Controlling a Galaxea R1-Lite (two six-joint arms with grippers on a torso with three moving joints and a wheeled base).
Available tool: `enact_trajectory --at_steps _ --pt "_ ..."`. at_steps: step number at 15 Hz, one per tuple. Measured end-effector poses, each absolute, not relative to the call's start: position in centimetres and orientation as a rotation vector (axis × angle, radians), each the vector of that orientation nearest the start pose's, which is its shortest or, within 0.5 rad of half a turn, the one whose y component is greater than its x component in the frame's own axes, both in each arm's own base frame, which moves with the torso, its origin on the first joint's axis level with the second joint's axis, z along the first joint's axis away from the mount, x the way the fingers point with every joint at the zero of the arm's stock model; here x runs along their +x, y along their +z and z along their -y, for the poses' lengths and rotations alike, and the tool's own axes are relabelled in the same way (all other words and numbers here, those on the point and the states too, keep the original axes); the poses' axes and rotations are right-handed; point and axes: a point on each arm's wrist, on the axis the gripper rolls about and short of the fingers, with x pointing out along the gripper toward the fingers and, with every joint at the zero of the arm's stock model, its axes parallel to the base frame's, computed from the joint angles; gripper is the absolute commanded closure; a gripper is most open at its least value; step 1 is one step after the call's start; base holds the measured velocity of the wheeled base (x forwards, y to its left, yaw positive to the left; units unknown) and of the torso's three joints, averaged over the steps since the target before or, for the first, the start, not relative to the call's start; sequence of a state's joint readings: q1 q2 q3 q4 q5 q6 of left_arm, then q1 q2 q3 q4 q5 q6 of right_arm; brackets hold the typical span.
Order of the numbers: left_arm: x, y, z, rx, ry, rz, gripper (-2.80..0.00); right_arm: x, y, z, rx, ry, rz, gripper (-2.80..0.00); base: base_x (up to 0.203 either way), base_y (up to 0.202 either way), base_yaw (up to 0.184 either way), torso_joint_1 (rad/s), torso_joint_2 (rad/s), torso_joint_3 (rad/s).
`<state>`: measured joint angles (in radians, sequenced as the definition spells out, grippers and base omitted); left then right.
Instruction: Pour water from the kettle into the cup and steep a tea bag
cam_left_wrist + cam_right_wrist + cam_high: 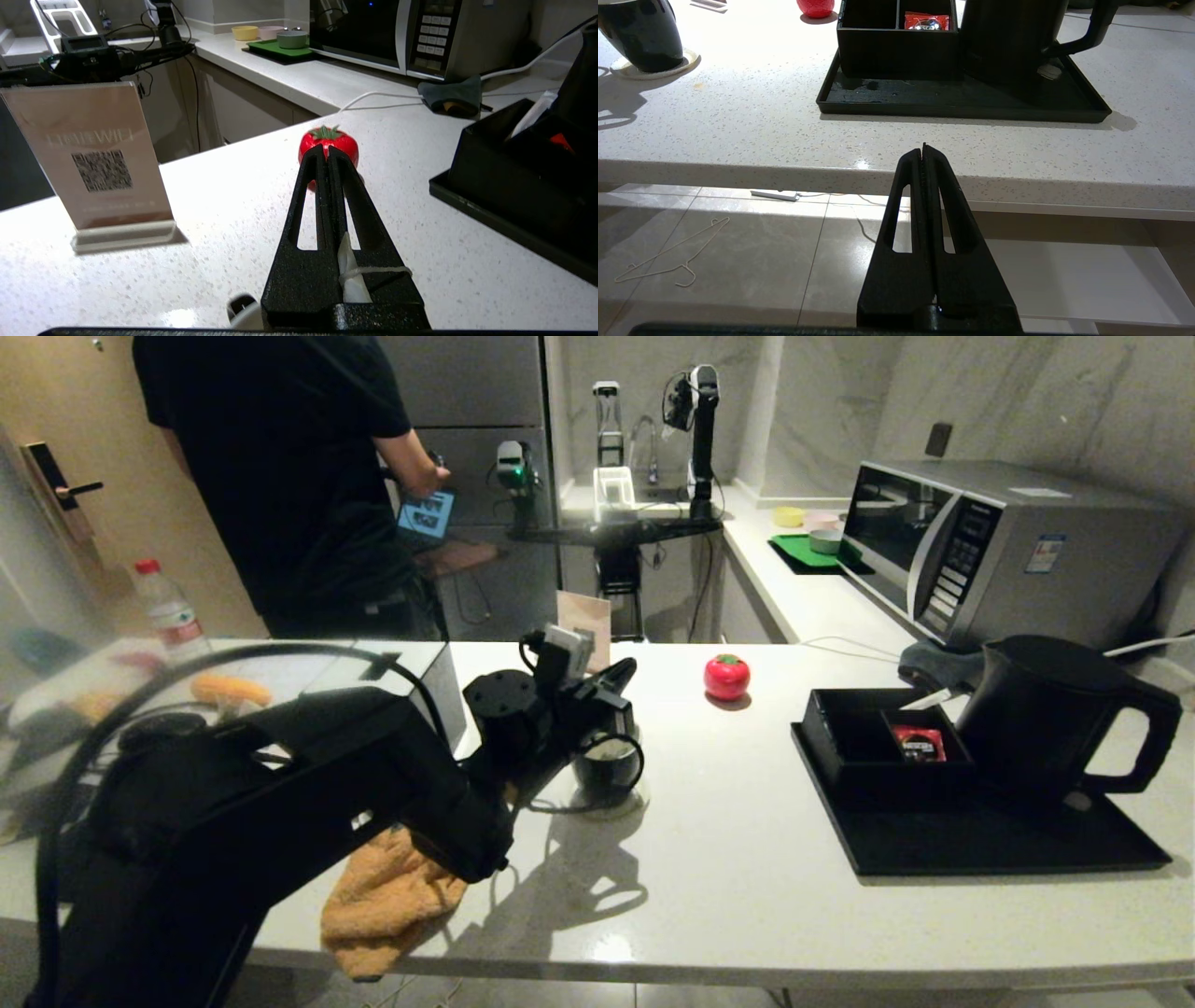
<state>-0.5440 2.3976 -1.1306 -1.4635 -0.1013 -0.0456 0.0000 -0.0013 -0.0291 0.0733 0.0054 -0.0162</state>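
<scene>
left jaws (327,151) clenched on tea-bag string (373,269) | right jaws (923,150) clenched, empty | placard (96,154): QR code

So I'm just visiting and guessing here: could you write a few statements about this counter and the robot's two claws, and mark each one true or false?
1. The large matte black kettle stands on the flat black tray. True.
2. The left gripper is shut, with a white paper tag and string pinched between its fingers. True.
3. The right gripper holds the kettle's handle. False: it is shut on nothing, below the counter edge.
4. The small glossy black cup stands on the tray. False: it stands on the white counter, apart from the tray.
5. A red tomato-shaped object sits on the counter. True.
</scene>
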Motion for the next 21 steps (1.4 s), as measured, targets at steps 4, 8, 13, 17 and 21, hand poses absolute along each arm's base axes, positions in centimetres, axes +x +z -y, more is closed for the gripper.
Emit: enact_trajectory --at_steps 4,8,13,17,21 --pt "37.9 5.8 23.4 -0.088 -0.634 0.162 0.00 -2.5 7.6 0.0 -0.016 0.006 -0.043 0.00 0.000 0.000 0.000 0.000 0.00 0.000" --pt "38.1 5.5 23.2 -0.085 -0.628 0.155 0.00 -2.5 7.6 0.0 -0.016 0.006 -0.043 0.00 0.000 0.000 0.000 0.000 0.00 0.000" --pt "38.5 7.0 22.1 -0.089 -0.601 0.186 0.00 -2.5 7.6 0.0 -0.017 0.006 -0.043 0.00 0.000 0.000 0.000 0.000 0.00 0.000" --pt "38.6 8.6 21.6 -0.093 -0.592 0.209 0.00 -2.5 7.6 0.0 -0.016 0.006 -0.043 0.00 0.000 0.000 0.000 0.000 0.00 0.000" --pt "38.3 10.5 21.3 -0.102 -0.590 0.248 0.00 -2.5 7.6 0.0 -0.016 0.006 -0.043 0.00 0.000 0.000 0.000 0.000 0.00 0.000"
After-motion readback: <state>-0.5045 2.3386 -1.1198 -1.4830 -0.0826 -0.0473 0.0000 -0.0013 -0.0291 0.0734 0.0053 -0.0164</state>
